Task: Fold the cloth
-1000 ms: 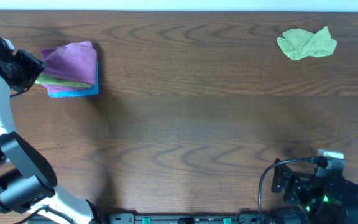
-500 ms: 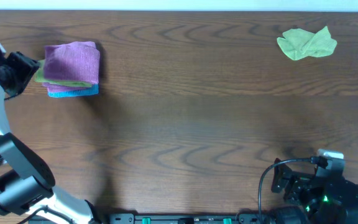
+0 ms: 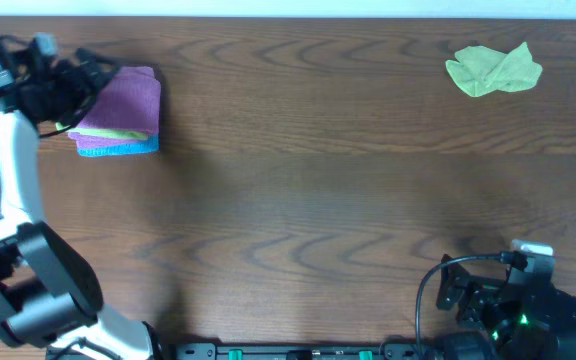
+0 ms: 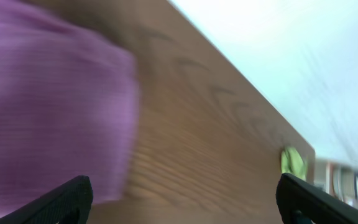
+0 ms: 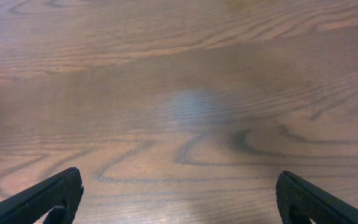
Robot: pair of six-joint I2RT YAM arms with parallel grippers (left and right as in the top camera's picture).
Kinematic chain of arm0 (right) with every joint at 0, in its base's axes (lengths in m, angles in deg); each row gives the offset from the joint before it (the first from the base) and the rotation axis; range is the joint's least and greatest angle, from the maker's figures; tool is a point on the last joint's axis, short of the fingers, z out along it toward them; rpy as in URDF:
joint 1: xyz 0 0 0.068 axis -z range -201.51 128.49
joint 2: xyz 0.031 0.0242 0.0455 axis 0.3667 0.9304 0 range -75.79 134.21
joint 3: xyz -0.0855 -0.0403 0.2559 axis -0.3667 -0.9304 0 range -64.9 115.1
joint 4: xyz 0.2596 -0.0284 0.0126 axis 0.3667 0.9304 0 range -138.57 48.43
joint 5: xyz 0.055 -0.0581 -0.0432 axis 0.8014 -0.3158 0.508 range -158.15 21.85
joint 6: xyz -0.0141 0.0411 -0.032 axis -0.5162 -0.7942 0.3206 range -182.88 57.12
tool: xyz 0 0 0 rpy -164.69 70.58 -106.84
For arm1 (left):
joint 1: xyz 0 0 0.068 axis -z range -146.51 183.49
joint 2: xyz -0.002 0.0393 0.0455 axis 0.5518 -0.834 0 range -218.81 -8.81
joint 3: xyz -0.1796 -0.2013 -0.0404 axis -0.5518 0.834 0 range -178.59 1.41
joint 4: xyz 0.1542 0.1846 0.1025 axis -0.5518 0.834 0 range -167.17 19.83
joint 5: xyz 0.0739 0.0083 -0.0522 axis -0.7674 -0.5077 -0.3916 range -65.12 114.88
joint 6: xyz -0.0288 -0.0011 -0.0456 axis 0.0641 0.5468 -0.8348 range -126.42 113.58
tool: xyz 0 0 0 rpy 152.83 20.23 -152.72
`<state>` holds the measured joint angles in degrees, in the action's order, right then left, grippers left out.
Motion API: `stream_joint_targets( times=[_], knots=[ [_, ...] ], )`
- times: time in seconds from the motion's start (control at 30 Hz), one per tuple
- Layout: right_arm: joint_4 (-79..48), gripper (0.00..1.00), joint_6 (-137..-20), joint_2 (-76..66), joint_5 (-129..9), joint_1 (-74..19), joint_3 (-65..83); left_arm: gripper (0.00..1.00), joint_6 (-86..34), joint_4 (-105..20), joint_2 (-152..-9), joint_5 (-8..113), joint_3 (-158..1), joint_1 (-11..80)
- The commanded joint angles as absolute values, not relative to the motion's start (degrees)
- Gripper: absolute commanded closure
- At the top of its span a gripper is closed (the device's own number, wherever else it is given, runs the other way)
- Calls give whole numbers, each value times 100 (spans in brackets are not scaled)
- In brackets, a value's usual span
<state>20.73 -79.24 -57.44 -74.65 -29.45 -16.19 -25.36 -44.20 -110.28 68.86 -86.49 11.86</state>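
One green cloth (image 3: 494,70) lies crumpled, unfolded, on the table (image 3: 318,180).

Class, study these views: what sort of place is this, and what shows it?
Probably a robot lab bench set up for cloth-folding practice: a wooden table with a left arm and a right arm at its edge, a stack of folded cloths, and a crumpled green cloth.
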Motion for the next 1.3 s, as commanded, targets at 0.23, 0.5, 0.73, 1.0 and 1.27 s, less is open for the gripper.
stream_joint_targets(
  times=[0.23,0.5,0.73,1.0,1.27],
  knots=[
    [2077,1,-8023,-5753,-7541,-2902,-1638,5,-2761,-4629,-9743,6794,-8802,1993],
    [2077,1,-8023,-5753,-7544,-2902,-1638,4,-1327,-4712,-9208,7356,-8802,2002],
    [2077,1,-8023,-5753,-7541,-2902,-1638,5,-315,-3972,-8417,6814,-8789,2089],
    [2077,1,-8023,-5753,-7541,-2902,-1638,5,-75,-3351,-6941,4408,-8210,2633],
    [2077,1,-8023,-5753,-7541,-2902,-1638,5,1,-4310,-5037,4156,-5900,2684]
  ],
)
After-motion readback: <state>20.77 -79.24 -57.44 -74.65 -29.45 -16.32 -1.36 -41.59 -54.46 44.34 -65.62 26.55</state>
